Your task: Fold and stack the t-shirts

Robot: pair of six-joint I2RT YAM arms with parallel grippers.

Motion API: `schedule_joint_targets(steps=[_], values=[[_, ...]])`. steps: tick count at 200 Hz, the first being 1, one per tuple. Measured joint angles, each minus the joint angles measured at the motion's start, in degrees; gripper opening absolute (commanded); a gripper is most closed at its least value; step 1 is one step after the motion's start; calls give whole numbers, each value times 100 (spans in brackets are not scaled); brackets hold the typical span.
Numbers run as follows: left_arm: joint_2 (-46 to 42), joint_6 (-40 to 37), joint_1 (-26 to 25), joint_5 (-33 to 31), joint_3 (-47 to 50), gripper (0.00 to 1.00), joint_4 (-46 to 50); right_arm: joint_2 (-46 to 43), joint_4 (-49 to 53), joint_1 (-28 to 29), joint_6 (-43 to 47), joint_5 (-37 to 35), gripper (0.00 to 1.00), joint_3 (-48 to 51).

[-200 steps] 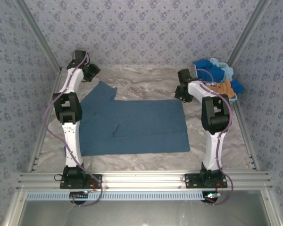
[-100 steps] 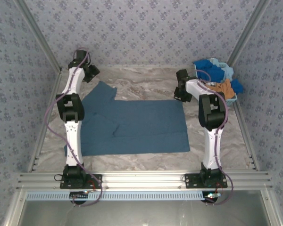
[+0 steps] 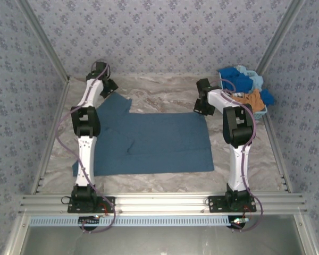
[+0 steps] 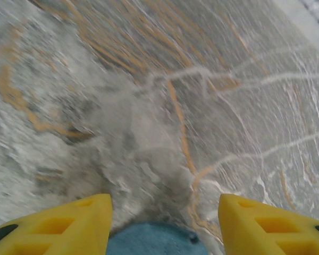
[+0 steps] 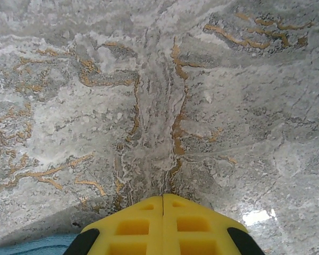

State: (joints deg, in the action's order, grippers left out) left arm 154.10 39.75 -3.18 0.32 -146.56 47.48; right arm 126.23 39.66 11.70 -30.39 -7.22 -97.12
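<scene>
Top external: your slate-blue shirt [image 3: 149,141] lies spread on the counter [image 3: 165,95], nothing stacked; left pincer [image 4: 162,212] spread, right pincer [image 5: 163,202] pressed together.

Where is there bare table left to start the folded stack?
Two patches. One is the far strip of table between the left pincer and the right pincer, beyond the spread blue shirt. The other is the near strip between that shirt and the metal rail. The far right corner is crowded with a heap of shirts.
</scene>
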Motion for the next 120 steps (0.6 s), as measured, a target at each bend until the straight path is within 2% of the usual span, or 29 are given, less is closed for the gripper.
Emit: schedule_joint_targets(steps=[68, 95, 120], values=[[212, 175, -195, -472, -452, 50, 608, 0, 15, -22, -20, 81, 0, 0], [391, 271, -166, -442, -763, 35, 765, -2, 17, -22, -20, 96, 0, 0], [470, 348, -133, -295, -901, 15, 890, -2, 15, -22, -20, 101, 0, 0]])
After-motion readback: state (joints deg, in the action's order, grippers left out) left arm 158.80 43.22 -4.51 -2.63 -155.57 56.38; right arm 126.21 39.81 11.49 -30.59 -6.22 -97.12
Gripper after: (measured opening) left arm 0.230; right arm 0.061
